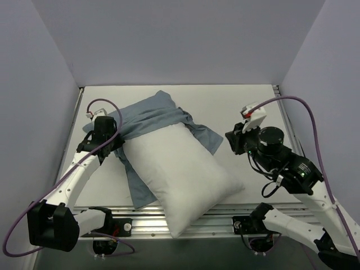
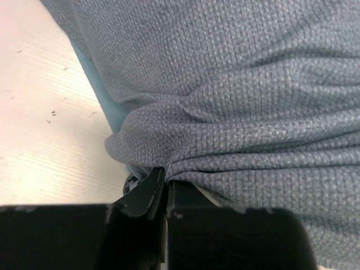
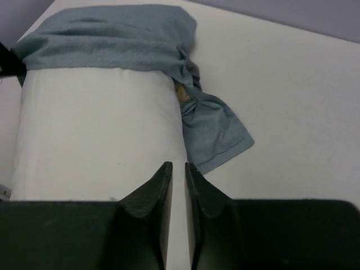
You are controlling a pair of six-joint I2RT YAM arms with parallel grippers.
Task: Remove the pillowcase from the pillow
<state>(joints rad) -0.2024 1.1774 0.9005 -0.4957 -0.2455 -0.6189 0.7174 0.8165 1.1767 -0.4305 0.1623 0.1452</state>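
The plump white pillow [image 1: 180, 174] lies slantwise across the middle of the table, its near corner over the front edge. The slate-blue pillowcase [image 1: 149, 115] is bunched over the pillow's far end, with flaps trailing down the left side and to the right. My left gripper [image 1: 115, 140] is at the pillowcase's left edge, shut on a fold of the blue fabric [image 2: 236, 84]; its jaws [image 2: 166, 183] pinch the cloth. My right gripper [image 1: 232, 140] hovers right of the pillow, slightly open and holding nothing. In the right wrist view its tips [image 3: 178, 169] point at the pillow [image 3: 95, 129] and pillowcase [image 3: 112, 34].
The white table [image 1: 247, 101] is boxed in by pale walls at the left, back and right. A metal rail [image 1: 225, 216] with both arm bases runs along the front edge. A purple cable loops over the right arm.
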